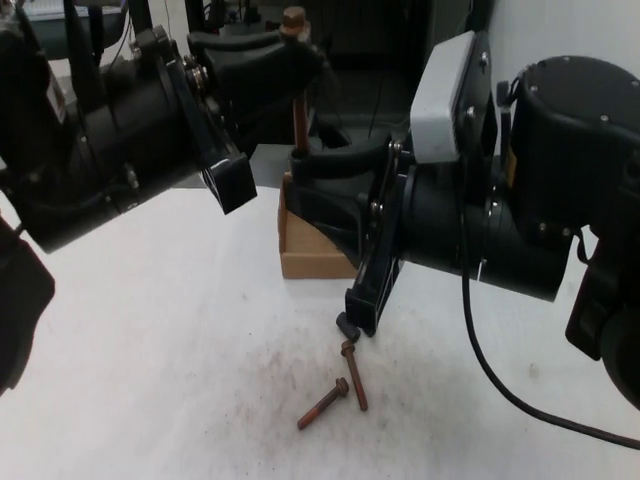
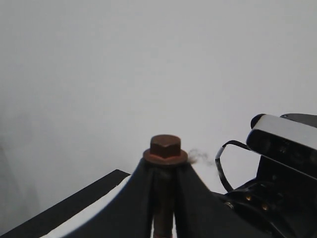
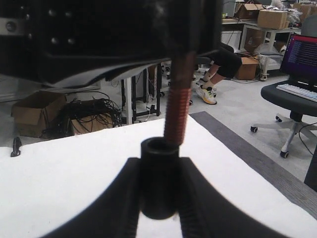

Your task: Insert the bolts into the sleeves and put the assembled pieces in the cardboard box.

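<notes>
Over bench (image 1: 150,330), bolt (image 1: 299,120) stands upright, head up, above sleeve (image 3: 158,181).

The left arm (image 1: 110,140) is a bulky black casing with rounded edges and a few small silver screws (image 1: 195,72) at its wrist joint. The right arm (image 1: 560,170) is black too, with a rounded motor housing, a pale grey box (image 1: 445,95) with rounded corners on its wrist and a thin black cable (image 1: 470,330) trailing below. Both arms' fingers (image 3: 208,208) are matte black and taper like wedges.
</notes>
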{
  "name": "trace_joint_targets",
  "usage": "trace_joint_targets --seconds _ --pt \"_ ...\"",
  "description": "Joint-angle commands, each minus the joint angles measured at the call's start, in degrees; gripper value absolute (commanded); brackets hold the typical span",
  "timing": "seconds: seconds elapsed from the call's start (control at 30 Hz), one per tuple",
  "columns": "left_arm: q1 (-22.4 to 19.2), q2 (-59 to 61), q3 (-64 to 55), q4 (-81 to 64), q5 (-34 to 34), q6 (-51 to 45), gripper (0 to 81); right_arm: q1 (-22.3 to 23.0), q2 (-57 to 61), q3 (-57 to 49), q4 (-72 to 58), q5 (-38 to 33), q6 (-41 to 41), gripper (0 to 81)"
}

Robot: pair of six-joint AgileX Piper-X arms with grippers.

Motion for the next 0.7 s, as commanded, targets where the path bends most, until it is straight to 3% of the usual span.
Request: trace_joint_targets --seconds 0.0,0.67 --pt "-0.3 0.1 0.1 1.8 0.9 -0.5 0.0 -0.2 -0.7 -1.6 -2.5 1.0 0.3 0.8" --pt "-0.3 0.1 0.1 4.9 0.9 0.2 0.0 -0.2 -0.7 -1.6 0.1 2.1 0.2 0.8"
